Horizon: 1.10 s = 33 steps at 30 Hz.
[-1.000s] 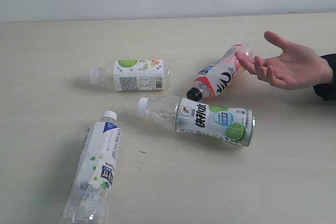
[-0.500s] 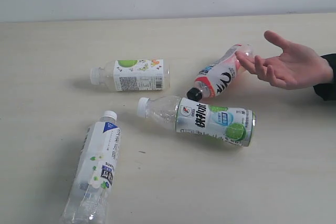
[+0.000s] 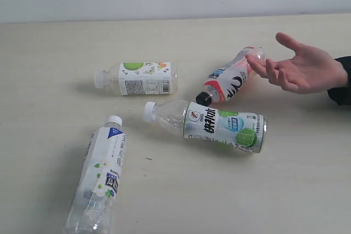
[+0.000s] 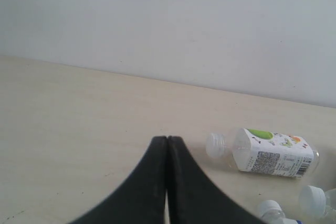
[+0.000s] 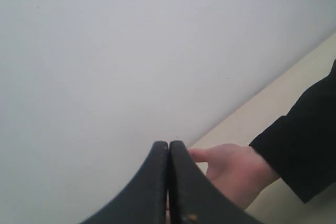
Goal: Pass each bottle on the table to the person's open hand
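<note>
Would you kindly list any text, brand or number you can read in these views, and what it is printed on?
Nothing can be quoted with certainty.
Lime-label bottle: large dark Chinese characters, too blurred to read.
Black-capped bottle: bold black lettering, partly turned away, unreadable.
Barcode bottle: fine print and barcode, too small.
Blue-label bottle: small print, blurred.

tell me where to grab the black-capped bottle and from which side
Take the black-capped bottle across its labelled middle, coming down from above with the jaws spanning its width. It lies on its side on the table, and its base sits close to the person's open hand, so an end approach there looks crowded.
</note>
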Each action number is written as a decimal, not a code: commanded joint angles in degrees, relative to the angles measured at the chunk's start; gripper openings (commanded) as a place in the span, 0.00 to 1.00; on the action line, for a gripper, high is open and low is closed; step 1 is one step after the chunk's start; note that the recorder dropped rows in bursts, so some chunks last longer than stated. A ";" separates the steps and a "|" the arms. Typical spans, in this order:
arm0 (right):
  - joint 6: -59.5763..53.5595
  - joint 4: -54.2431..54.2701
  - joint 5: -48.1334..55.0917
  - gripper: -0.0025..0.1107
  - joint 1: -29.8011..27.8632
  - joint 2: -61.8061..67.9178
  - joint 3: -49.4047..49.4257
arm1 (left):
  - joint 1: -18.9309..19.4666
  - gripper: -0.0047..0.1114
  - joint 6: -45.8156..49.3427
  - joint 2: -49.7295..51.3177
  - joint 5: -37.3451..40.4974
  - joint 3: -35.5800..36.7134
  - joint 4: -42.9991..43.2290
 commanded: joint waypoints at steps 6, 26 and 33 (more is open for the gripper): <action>1.23 1.58 -7.41 0.02 -0.12 -0.39 -1.58 | -0.31 0.04 0.00 -0.39 -0.09 0.21 -0.31; -53.17 13.78 36.41 0.02 3.07 31.49 -45.25 | -0.31 0.04 0.00 -0.39 -0.09 0.21 -0.31; -73.47 26.32 55.52 0.08 10.15 47.73 -53.28 | -0.31 0.04 0.00 -0.39 -0.09 0.21 -0.31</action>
